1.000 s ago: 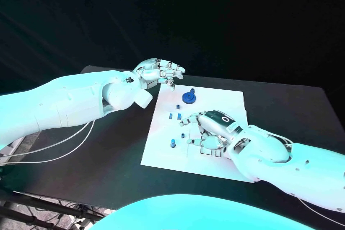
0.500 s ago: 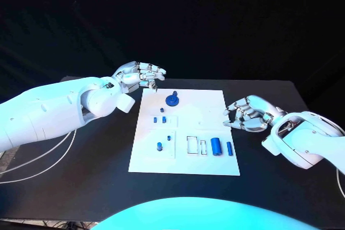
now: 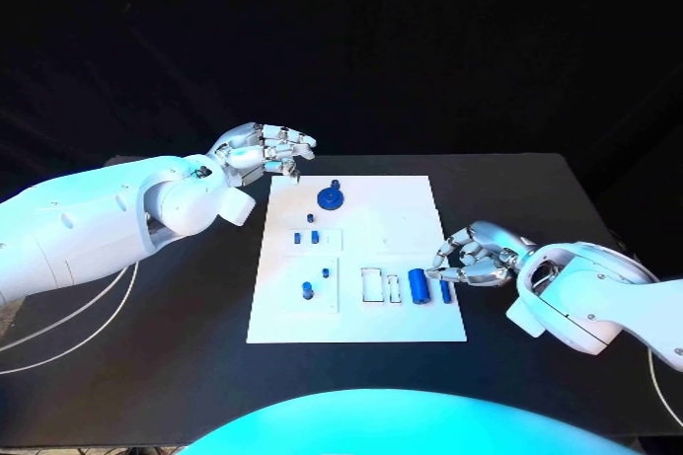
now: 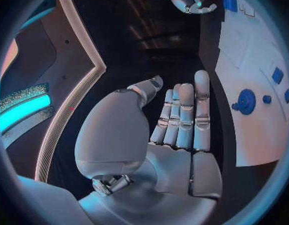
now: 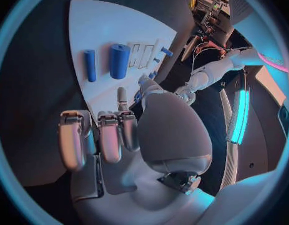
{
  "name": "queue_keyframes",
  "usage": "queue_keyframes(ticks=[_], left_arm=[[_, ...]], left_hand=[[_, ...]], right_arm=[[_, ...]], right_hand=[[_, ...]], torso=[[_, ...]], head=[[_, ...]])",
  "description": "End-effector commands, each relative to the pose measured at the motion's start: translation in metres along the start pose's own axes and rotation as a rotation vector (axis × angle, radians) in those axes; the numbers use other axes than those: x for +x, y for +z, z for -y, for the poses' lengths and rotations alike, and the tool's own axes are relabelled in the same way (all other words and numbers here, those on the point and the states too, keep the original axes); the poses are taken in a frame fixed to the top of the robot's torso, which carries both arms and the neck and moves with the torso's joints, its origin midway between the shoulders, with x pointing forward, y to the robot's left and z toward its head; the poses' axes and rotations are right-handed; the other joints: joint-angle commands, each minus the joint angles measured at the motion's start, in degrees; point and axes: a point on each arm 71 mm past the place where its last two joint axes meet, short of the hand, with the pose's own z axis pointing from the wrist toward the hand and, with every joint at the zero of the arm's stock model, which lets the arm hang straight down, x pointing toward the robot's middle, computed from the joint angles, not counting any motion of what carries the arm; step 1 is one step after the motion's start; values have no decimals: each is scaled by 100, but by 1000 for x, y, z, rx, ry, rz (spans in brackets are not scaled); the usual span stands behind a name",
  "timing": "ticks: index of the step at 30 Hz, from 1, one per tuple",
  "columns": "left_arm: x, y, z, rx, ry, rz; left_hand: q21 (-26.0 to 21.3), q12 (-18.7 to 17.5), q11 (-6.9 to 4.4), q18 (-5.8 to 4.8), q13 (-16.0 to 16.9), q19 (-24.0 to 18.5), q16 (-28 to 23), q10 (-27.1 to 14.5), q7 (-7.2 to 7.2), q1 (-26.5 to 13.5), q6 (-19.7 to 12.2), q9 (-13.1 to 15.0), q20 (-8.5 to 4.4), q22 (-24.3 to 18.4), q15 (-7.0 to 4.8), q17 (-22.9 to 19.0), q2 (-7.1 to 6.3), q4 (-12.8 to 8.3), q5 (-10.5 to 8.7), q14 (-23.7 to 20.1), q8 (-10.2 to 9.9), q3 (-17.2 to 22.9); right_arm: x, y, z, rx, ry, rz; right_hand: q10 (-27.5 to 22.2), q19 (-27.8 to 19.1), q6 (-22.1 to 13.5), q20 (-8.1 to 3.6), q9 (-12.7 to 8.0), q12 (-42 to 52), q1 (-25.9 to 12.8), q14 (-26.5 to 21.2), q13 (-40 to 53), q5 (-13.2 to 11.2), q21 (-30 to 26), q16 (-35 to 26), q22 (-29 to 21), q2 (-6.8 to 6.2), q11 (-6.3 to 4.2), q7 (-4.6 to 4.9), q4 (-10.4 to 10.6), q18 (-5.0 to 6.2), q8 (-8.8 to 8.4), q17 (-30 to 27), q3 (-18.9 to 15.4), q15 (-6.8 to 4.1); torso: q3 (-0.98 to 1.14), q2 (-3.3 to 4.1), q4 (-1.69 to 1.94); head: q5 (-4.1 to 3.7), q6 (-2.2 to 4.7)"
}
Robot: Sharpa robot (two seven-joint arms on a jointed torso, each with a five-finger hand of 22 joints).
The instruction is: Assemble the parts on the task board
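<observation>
Since a second ago your right hand [image 3: 477, 258] has lifted off the task board [image 3: 377, 200] to its right edge, curled and holding nothing, while your left hand [image 3: 267, 149] hovers empty; the thick blue cylinder [image 3: 420, 285] looks light, rigid, smooth, so pinch mid-barrel.
</observation>
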Motion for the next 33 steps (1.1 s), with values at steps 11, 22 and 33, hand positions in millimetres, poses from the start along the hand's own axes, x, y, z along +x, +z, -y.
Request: queue_keyframes(ticks=[11, 22, 33], left_arm=[[0, -2, 2, 12, -14, -9], [-1, -4, 2, 9, -14, -9], [-2, -5, 2, 5, -14, -10]], left_hand=[[-27, 30, 6, 35, -8, 49, 23, -39, -5, -20, -26, 4, 9, -9, -2, -6, 30, 1, 22, -42, 19, -16], [-35, 38, 4, 35, -8, 52, 25, -38, -7, -22, -23, 5, 10, -14, -1, -7, 38, 14, 23, -44, 25, -19], [-60, 56, 7, 35, -10, 60, 30, -44, -5, -73, -24, 7, 15, -29, 3, -9, 50, 81, 22, -48, 37, -47]], right_arm=[[21, 6, 3, 138, -16, -25], [30, 13, 2, 166, -125, -38], [40, 25, -2, 181, -210, -50]], right_hand=[[534, 627, 32, 6, -11, 191, -147, 626, 1342, 62, 348, 21, 1506, -19, -20, -39, 1, -123, 64, 1504, -157, -7], [493, 625, 51, 5, 8, 131, -823, 626, 1291, -413, 343, 21, 1504, 156, -41, -71, 24, -122, 193, 1504, -836, -19], [477, 627, 125, -13, 54, 101, -915, 626, 1270, -516, 348, 21, 1506, 259, -74, -110, 25, -123, 312, 1504, -1114, -44]], torso=[[-7, 2, 2], [-1, 4, 0], [-2, 1, 1]], head=[[36, -28], [53, -28], [49, -28]])
